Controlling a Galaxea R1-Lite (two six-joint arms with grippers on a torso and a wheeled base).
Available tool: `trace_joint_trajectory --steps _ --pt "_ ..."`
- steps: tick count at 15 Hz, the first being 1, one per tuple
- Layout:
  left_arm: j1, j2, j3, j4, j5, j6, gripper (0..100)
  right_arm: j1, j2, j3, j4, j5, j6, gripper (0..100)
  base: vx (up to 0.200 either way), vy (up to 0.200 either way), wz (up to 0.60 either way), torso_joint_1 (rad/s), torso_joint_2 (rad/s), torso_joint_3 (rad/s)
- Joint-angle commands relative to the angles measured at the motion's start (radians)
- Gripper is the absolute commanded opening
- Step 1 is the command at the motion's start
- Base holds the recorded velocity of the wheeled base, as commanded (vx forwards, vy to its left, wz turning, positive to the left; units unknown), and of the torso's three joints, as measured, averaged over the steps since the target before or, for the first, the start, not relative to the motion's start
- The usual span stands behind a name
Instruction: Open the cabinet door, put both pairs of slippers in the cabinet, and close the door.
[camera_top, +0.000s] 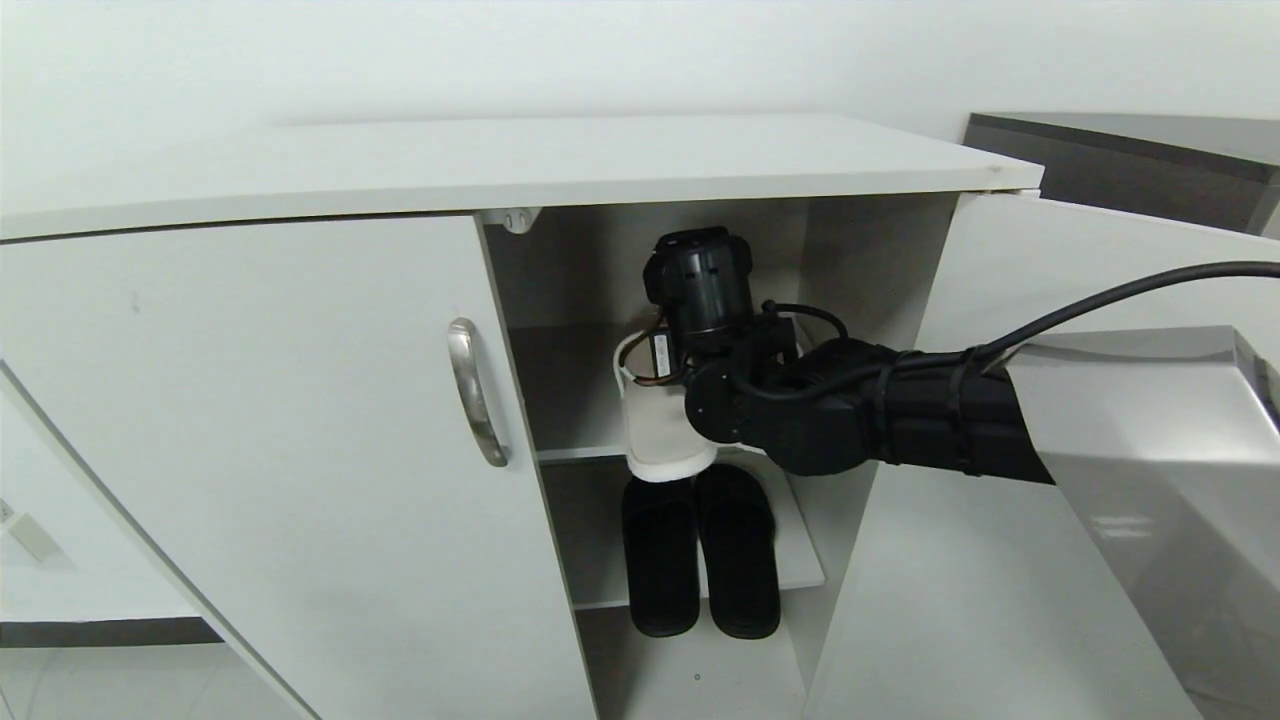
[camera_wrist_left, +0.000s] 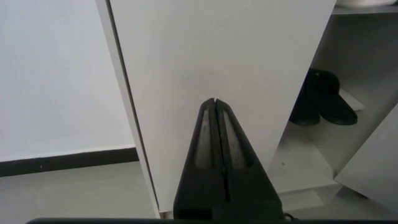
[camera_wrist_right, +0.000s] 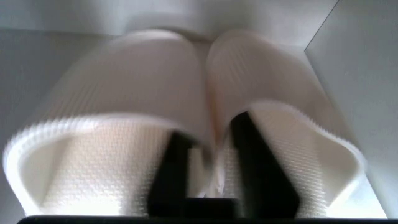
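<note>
The white pair stands on the upper shelf, with the right gripper's fingers still in it. One finger is inside each slipper and the jaws are opening, with a gap between the fingers and the two inner walls. In the head view the pair is inside the cabinet at the level of the upper shelf, with its lower end across that shelf's front edge.

At 6 o'clock from the white pair, the black pair lies side by side on the lower shelf, apparently placed for good. The open door stands at 3 o'clock and the shut door with its handle at 9 o'clock. The left gripper is low in front of the shut door, jaws closed on nothing.

The step in hand looks like placing the second pair, so the task is well along. Next the jaws must finish opening and the arm must back straight out without dragging a slipper off the edge (the fingers sit inside the straps, so a snag is possible). After that, only swinging the open door closed is left.
</note>
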Motion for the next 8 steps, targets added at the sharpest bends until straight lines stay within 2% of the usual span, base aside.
trace_joint_trajectory --steps 1,5,8 --pt "0.000 0.000 0.000 0.000 0.000 0.000 0 0.000 0.002 0.002 0.011 0.000 0.001 100 0.000 0.000 0.00 0.000 0.00 0.000" --pt "0.000 0.000 0.000 0.000 0.000 0.000 0 0.028 -0.018 0.016 0.023 -0.002 0.009 100 0.000 0.000 0.00 0.000 0.00 0.000" --pt "0.000 0.000 0.000 0.000 0.001 -0.002 0 0.071 -0.098 0.113 0.023 -0.002 0.026 100 0.000 0.000 0.00 0.000 0.00 0.000"
